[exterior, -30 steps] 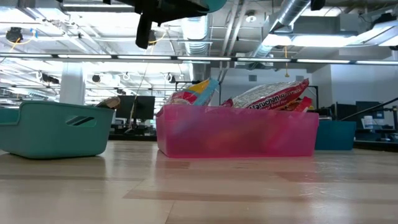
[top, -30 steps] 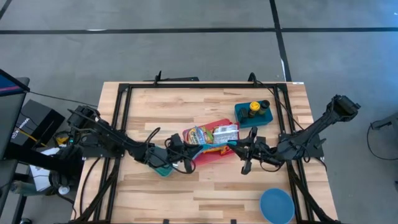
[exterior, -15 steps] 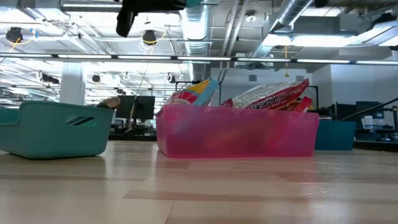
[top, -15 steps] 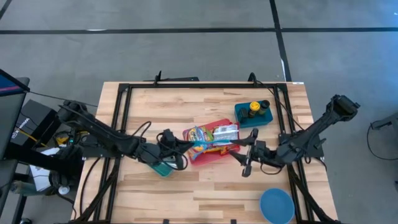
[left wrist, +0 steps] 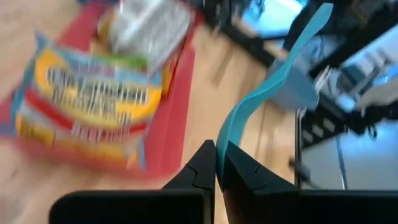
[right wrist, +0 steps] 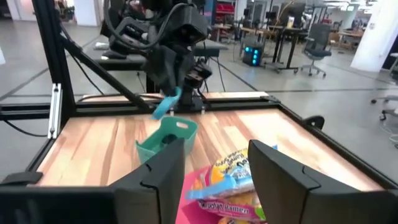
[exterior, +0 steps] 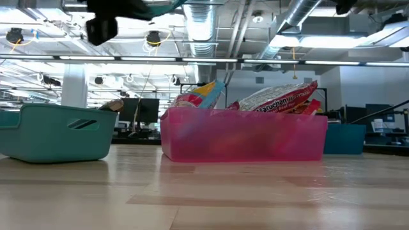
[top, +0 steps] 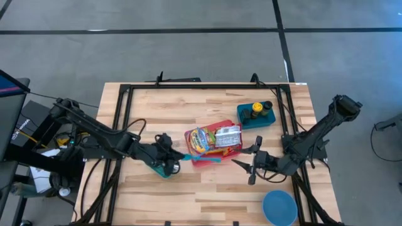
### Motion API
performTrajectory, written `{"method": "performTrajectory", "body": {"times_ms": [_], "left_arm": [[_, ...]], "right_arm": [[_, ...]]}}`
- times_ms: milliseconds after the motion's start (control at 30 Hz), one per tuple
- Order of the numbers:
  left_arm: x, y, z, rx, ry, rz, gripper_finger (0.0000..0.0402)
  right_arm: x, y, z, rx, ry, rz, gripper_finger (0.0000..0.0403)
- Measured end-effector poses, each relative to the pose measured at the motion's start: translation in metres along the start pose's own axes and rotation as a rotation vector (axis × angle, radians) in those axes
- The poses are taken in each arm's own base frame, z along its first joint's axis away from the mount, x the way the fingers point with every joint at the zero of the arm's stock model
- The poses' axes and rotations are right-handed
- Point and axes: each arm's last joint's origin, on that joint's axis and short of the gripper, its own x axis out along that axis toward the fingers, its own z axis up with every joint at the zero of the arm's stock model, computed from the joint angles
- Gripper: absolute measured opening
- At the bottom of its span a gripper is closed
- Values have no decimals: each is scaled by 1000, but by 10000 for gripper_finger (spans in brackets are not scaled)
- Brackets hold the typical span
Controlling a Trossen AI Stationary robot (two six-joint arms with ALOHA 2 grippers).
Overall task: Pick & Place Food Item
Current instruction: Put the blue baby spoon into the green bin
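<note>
My left gripper (top: 178, 157) is shut on a thin teal strip (top: 204, 159), above a small teal bin (top: 162, 169) that stands left of centre. The strip reaches toward the near edge of a pink bin (exterior: 243, 137). That bin holds a colourful packet (top: 201, 138) and a noodle packet (top: 227, 134). My right gripper (top: 246, 168) stands open near the pink bin's near right corner, with nothing between its fingers. In the right wrist view the strip (right wrist: 166, 104) hangs over the teal bin (right wrist: 165, 137). My left gripper pinches one end of the teal strip (left wrist: 225, 142) between its two fingertips. The fingers come from the table's left, slanting slightly down, and lie along the strip. The strip juts out ahead of them in a curve, clear of the table.
A teal tray with bottles (top: 255, 113) stands at the back right. A blue bowl (top: 279, 207) sits at the near right corner. A black frame (top: 122, 119) runs around the table's edges. Bare wood lies along the near side.
My right gripper has opened, let go of the teal strip and drawn back toward the table's near right. My left gripper has carried the strip toward the table's left, tipping up nearer to level. The strip's free end now lies by the pink bin's near edge.
</note>
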Motion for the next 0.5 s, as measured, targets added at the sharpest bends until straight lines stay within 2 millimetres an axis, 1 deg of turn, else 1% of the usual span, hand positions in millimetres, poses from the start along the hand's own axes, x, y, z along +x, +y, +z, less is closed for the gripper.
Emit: {"method": "performTrajectory", "body": {"times_ms": [167,333,433,500], "left_arm": [[-6,9,-10,-64,197,9,2],[-9,18,-21,-144,380,71,2],[-12,21,-25,-154,450,91,3],[-17,23,-24,-155,480,88,3]], "right_arm": [[0,0,-4,1,26,-3,164],[0,0,-4,4,30,-3,164],[0,0,-4,4,30,-3,163],[0,0,-4,4,30,-3,162]]}}
